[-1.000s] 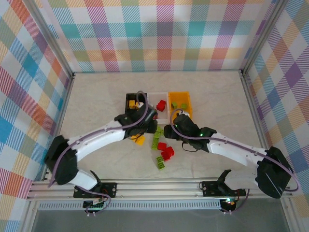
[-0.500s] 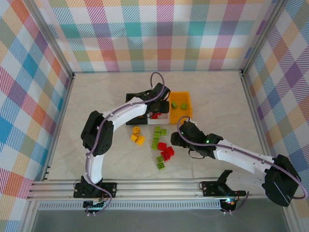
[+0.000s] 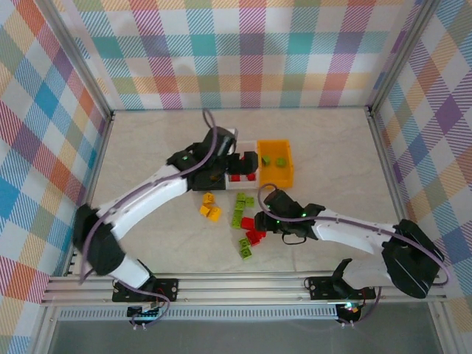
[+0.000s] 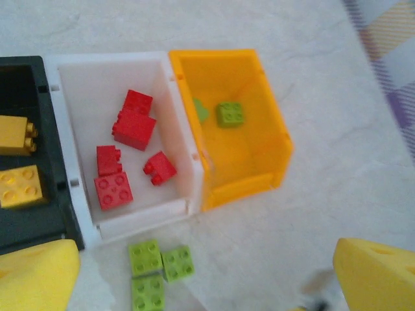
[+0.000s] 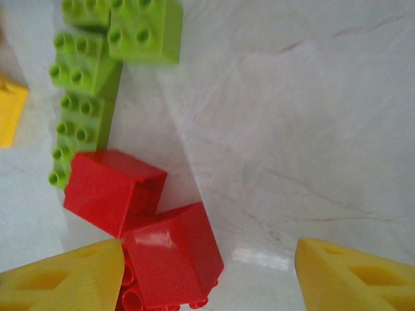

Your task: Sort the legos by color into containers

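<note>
In the left wrist view the black bin (image 4: 26,227) holds two yellow legos (image 4: 19,188). The white bin (image 4: 87,78) holds several red legos (image 4: 133,126), and the orange bin (image 4: 243,184) holds two green legos (image 4: 230,114). My left gripper (image 4: 207,275) hangs open and empty above the white bin's near end (image 3: 240,164). My right gripper (image 3: 255,220) is low over the loose pile and open (image 5: 207,275). A tipped red lego (image 5: 172,253) lies against its left finger (image 5: 65,275), while the right finger stands well clear.
Loose legos lie in front of the bins: yellow ones (image 3: 212,209), a green cluster (image 3: 240,206), red ones (image 3: 254,234) and two green (image 3: 245,249) ones. The two arms come close together near the pile. Plaid walls enclose the table.
My left gripper rose from the pile to the white bin and opened; more red legos now lie in that bin. My right gripper came down to the red legos.
</note>
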